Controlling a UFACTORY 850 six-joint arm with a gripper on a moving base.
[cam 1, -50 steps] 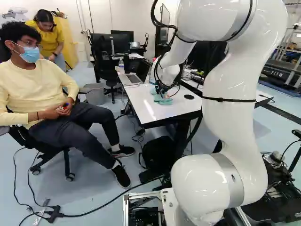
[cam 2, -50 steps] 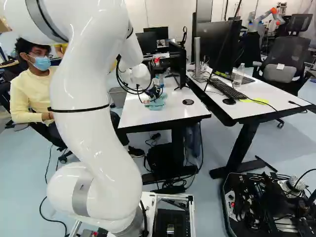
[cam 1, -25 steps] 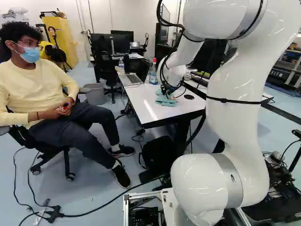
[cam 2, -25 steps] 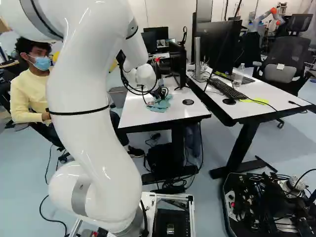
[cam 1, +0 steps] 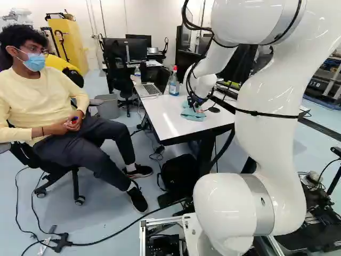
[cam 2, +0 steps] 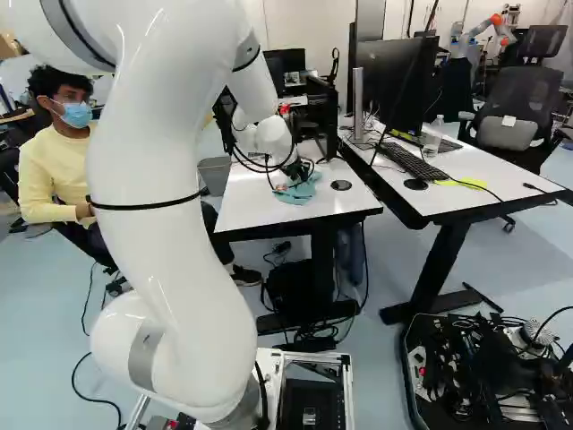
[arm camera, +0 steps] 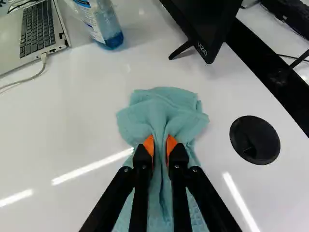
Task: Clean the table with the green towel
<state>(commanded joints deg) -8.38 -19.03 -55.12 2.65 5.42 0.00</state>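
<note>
The green towel (arm camera: 164, 111) lies on the white worktop (cam 1: 165, 120), and its long axis follows the looking direction of the wrist view: one part passes back under the fingers, while the other end points ahead, toward the space between a bottle (arm camera: 113, 37) and a black monitor (arm camera: 205, 29). The label (arm camera: 89, 17) of the bottle carries small print, and the lower corner of the monitor bears white letters. The towel is of a pale blue-green colour; ahead of the fingers it spreads in soft, rounded folds, between them it is squeezed in a narrow ridge, and under them its cloth shows a fine grid texture. The claw (cam 1: 197, 106) is closed upon the towel, with its two orange pads (arm camera: 149, 145) pressing the cloth from both sides. Beside the towel there is a round black insert (arm camera: 254, 140) in the worktop. The bottle has blue liquid inside and stands near an open laptop (arm camera: 36, 31), from which a pale cable (arm camera: 29, 79) goes out. In the right base view, another desk (cam 2: 488, 193), to the right of the worktop, carries a black keyboard (cam 2: 412, 163). In the left base view, a black bag (cam 1: 178, 173) lies under the worktop, on the floor (cam 1: 112, 213).
</note>
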